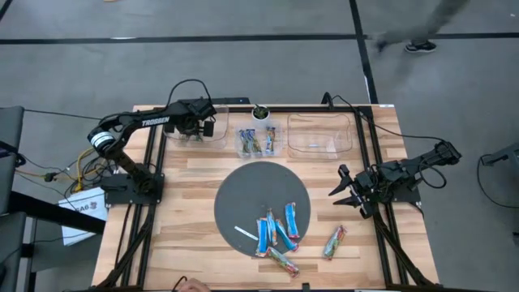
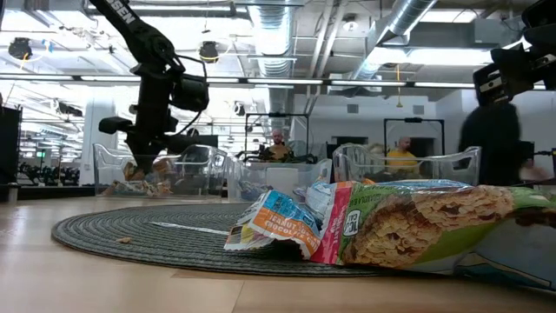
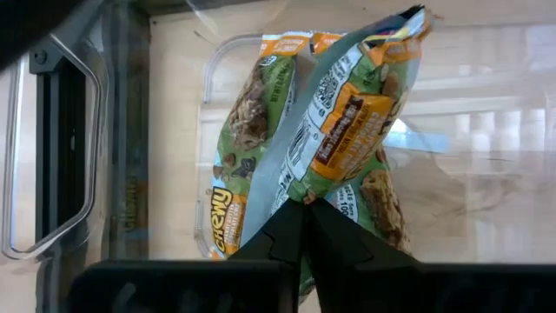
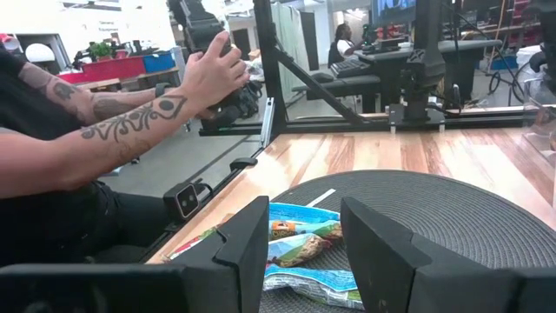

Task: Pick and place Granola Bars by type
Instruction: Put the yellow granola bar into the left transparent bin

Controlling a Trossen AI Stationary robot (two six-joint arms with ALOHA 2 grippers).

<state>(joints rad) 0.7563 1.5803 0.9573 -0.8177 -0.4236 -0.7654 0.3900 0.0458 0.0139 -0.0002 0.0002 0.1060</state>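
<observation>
Left pincer (image 3: pixel 306 228) is pinching a crinkly green-orange bar (image 3: pixel 347 130) over the clear bin (image 1: pixel 195 134); overhead hides that; right pincer (image 1: pixel 350 192) is gaping empty.

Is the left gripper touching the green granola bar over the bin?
Touching. The left wrist view shows the left gripper with its jaws shut on the green granola bar, pinching its wrapper's end above the clear bin.

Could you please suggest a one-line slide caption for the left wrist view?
Left gripper pinches a green-and-orange granola bar above the clear bin.
</observation>
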